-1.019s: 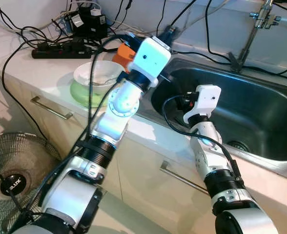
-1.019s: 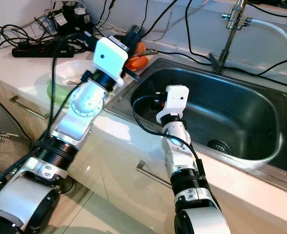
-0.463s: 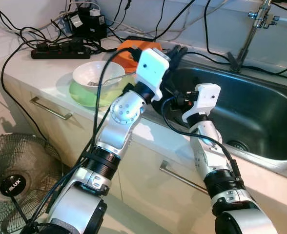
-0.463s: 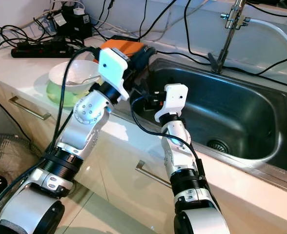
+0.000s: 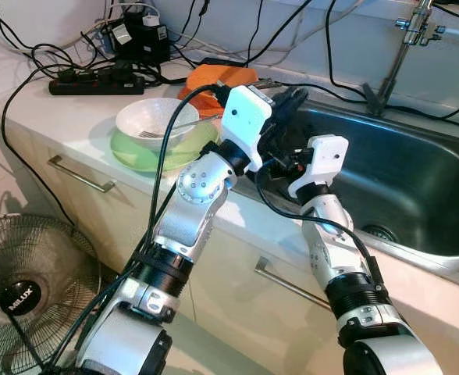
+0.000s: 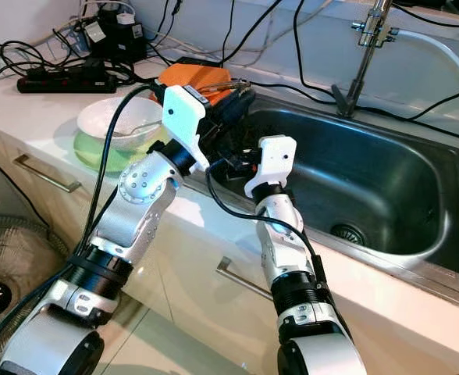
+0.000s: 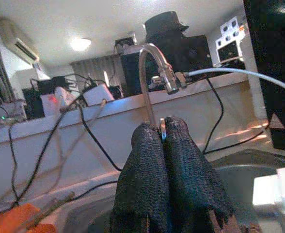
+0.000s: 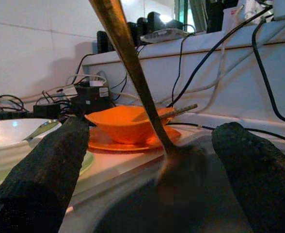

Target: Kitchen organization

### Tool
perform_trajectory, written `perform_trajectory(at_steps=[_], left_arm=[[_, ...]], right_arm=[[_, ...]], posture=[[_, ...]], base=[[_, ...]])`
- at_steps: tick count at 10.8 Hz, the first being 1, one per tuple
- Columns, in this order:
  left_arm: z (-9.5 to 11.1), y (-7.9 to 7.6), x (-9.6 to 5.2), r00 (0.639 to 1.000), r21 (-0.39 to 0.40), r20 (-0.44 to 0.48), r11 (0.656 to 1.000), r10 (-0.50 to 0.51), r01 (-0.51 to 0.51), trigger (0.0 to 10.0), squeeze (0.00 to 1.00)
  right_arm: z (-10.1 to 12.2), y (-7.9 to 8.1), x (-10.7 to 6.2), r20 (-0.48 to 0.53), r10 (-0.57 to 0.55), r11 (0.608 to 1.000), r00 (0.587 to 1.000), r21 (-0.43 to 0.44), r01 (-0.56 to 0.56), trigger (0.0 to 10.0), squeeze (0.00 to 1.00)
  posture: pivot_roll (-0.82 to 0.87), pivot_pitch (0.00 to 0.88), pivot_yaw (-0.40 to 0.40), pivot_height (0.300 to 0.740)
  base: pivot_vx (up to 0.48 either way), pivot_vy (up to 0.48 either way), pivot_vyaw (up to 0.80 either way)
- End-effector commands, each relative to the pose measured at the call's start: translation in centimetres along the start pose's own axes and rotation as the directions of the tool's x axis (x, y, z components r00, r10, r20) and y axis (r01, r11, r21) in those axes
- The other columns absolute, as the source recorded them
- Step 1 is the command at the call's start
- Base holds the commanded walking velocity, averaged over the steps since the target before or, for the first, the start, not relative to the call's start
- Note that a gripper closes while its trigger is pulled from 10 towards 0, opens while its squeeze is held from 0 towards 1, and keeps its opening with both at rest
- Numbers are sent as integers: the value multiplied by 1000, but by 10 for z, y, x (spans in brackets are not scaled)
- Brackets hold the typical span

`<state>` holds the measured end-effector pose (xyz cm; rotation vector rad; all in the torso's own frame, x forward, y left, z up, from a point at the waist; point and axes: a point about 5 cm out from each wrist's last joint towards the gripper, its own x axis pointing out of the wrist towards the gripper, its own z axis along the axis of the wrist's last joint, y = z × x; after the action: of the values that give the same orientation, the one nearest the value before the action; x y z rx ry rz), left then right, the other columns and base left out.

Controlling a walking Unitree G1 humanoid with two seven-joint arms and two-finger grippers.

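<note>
Turning and dipping slightly at the sink (image 5: 417, 180), the left gripper (image 7: 163, 131), pinched shut on a metal utensil (image 8: 133, 73), brings its tip between the wide-open right gripper (image 8: 152, 141), probably for a handover.

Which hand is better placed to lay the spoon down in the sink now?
Left. The left hand is shut on the spoon, holding it above the sink. The right hand is open, its fingers on either side of the spoon without gripping it.
</note>
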<state>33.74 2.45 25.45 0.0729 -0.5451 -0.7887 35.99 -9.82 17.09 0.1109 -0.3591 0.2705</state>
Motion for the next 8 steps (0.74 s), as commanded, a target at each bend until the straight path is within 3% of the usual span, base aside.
perform_trajectory(at_steps=[1, 6, 7, 8], left_arm=[[0, -3, 0, 1000, -8, -10, 1000, -22, 22, 10000, 0], [-3, -7, -4, 999, -42, -38, 999, -34, 32, 10000, 0], [-3, -8, -5, 998, -50, -44, 998, -36, 34, 10000, 0], [-4, -8, -6, 998, -54, -51, 998, -36, 34, 10000, 0]], right_arm=[[3, 0, 0, 13, -4, 1000, 1000, 3, 4, 10000, 0], [3, -2, 0, 8, -10, 1000, 1000, -2, 10, 9804, 0], [3, -2, 1, 10, -14, 1000, 1000, -1, 14, 2118, 0], [3, -3, 0, 11, -20, 1000, 1000, 2, 20, 0, 0]], posture=[[156, 0, -2, 740], [157, 0, -2, 740], [157, 0, -3, 740], [159, 0, -3, 740]], base=[[0, 0, 0], [0, 0, 0], [0, 0, 0], [0, 0, 0]])
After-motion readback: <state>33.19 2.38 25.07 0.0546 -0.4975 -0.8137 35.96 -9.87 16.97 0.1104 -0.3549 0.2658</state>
